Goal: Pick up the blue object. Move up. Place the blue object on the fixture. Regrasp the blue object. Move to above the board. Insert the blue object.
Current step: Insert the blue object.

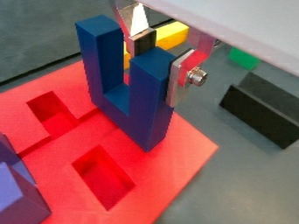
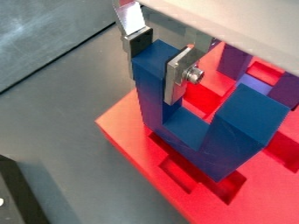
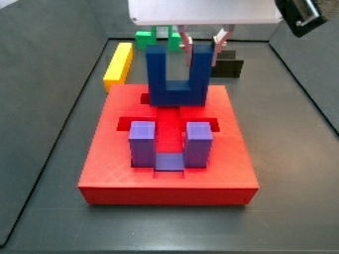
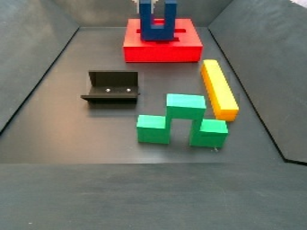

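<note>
On the floor the board [image 3: 167, 159] lies flat, its far half under our gripper [image 1: 160, 58]. We clamp one arm of the blue object [image 3: 173, 77], arms up, base at the board's surface over a recess; whether it is fully seated we cannot tell. The purple block [image 3: 169, 143] sits in the near recess. The fixture [image 4: 111, 88] stands bare, so we judge only final seating and release remain.

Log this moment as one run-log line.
phase: insert | gripper: shut on blue object, one arm | blue object: upright, base at board recess | fixture: empty
</note>
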{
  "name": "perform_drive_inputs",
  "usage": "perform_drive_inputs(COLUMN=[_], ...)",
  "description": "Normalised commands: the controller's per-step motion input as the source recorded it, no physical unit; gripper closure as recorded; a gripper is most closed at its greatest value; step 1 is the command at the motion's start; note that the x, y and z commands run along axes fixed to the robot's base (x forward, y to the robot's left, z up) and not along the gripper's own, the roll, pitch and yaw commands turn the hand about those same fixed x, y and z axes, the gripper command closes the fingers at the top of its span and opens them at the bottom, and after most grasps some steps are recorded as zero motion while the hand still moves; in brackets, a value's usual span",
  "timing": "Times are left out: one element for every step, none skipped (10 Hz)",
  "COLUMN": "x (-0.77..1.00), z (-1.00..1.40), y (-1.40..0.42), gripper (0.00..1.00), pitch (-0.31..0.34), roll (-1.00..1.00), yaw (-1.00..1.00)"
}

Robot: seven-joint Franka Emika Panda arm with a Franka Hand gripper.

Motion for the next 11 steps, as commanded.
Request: perform_drive_inputs(x=[0.0, 0.0, -0.08, -0.16, -0.43, -0.4, -0.46, -0.42, -0.02, 0.07, 0.23], z=[0.06, 0.09, 0.0, 0.0, 0.0, 0.0, 0.0, -0.05, -0.08, -0.09, 0.0], y=[0.25, 0.2, 0.06, -0.01, -0.13, -0.17, -0.16, -0.03, 0.03, 0.03, 0.0], gripper=[1.0, 1.0, 1.0, 1.0, 1.0, 1.0, 1.0, 1.0, 1.0, 1.0, 1.0], pitch=[0.077, 0.029, 0.0, -0.003, -0.083, -0.099, -0.097, -0.061, 0.0, 0.0, 0.01], roll=[0.14, 0.08, 0.06, 0.06, 0.03, 0.01, 0.03, 0.02, 0.08, 0.12, 0.15], yaw=[-0.09, -0.09, -0.04, 0.0, 0.05, 0.08, 0.07, 0.01, 0.0, -0.03, -0.09])
